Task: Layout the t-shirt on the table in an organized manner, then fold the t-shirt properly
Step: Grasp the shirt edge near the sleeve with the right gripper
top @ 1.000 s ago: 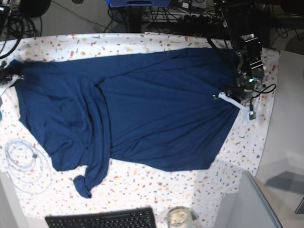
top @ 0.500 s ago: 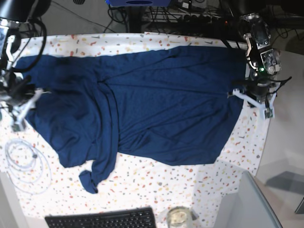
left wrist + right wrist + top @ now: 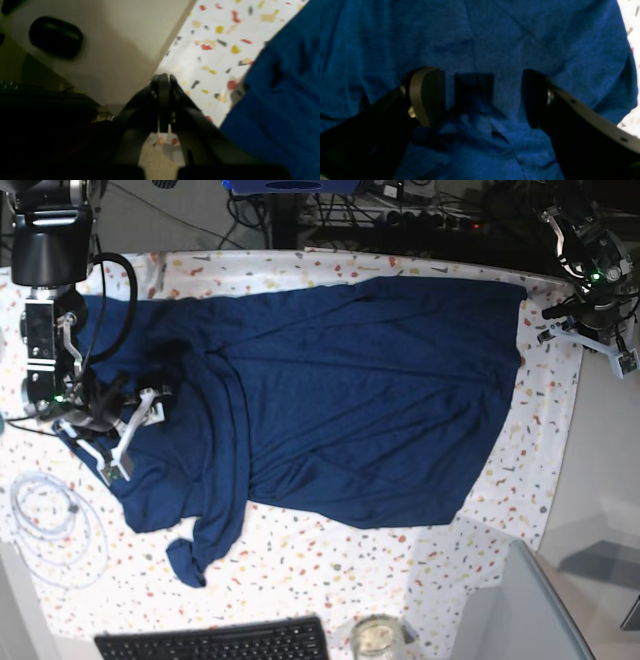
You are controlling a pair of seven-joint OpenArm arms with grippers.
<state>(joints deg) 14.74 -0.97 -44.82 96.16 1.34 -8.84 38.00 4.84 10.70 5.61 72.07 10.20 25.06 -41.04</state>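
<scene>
My right gripper [image 3: 480, 97] hung spread above the soft, limp navy-blue cotton t-shirt [image 3: 340, 400]; my left gripper [image 3: 163, 82] was pressed together, empty. I judged the bunched sleeve edge the best hold.

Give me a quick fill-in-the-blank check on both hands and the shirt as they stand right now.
1. The left hand has its fingers pressed ____ and holds nothing.
2. The right hand is ____, with its fingers spread above the t-shirt.
3. In the left wrist view, the left hand is over the rim of the speckled ____, beside the shirt.
4. At the table's near edge, a black ____ lies next to a jar.

Missing words: together; open; table; keyboard
</scene>
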